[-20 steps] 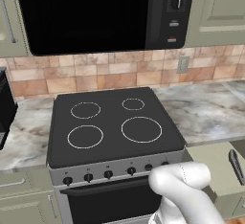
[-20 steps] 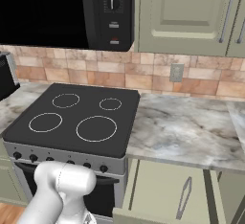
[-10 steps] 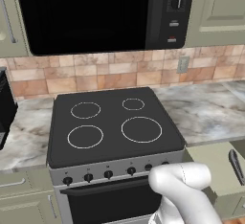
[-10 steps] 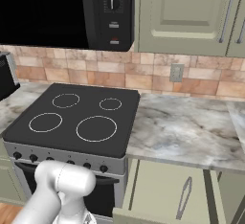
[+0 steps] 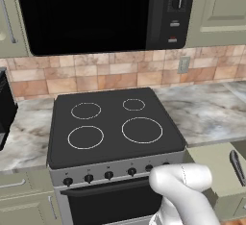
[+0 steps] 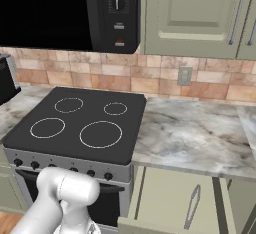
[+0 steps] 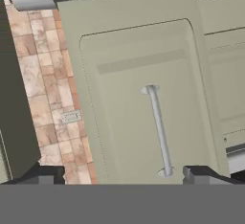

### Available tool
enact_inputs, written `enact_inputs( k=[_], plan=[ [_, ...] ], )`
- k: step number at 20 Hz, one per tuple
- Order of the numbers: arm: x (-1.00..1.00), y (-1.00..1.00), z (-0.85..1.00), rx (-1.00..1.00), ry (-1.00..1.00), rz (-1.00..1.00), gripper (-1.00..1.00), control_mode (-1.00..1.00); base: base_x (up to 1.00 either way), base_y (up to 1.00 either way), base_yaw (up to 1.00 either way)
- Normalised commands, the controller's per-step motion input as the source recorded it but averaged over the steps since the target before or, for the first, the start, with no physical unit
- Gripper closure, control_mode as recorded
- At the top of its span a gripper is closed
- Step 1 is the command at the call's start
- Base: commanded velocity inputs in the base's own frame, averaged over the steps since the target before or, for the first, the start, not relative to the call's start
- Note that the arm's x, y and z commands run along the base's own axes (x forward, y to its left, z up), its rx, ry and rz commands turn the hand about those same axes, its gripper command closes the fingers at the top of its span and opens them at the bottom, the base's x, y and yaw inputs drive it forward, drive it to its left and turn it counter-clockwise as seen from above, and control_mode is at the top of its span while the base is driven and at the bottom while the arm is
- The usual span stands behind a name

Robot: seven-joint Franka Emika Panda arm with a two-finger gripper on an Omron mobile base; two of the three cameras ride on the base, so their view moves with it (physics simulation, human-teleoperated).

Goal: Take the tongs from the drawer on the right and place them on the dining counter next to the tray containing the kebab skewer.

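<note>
Nothing has shifted since a second ago: the tongs (image 6: 192, 207) lie untouched in the pulled-out drawer (image 6: 165, 200) right of the stove (image 6: 80, 128), while the gripper (image 7: 122, 175), jaws spread wide and empty, faces the drawer's front.

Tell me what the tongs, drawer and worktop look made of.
Tongs: likely brushed metal, thin grey arms with a dull sheen.
Drawer: looks like painted wood, flat matte pale surface.
Worktop: marble or marble-look stone, grey veining, smooth.
</note>
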Motion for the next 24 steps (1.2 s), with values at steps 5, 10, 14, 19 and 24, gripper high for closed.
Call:
enact_inputs(
  k=[5,10,14,19,24],
  plan=[
    [-0.61,-0.16,0.59,0.0,0.0,0.0,-1.0,-1.0,0.0,0.0,0.0],
    [-0.36,-0.01,0.6,0.0,0.0,0.0,-1.0,-1.0,0.0,0.0,0.0],
    [-0.22,0.0,0.58,0.0,0.0,0.0,-1.0,-1.0,0.0,0.0,0.0],
    [-0.11,0.04,0.56,-0.02,0.0,0.0,-1.0,-1.0,0.0,0.0,0.0],
    [-0.07,0.11,0.66,-0.05,0.0,0.0,-1.0,-1.0,0.0,0.0,0.0]
  ],
)
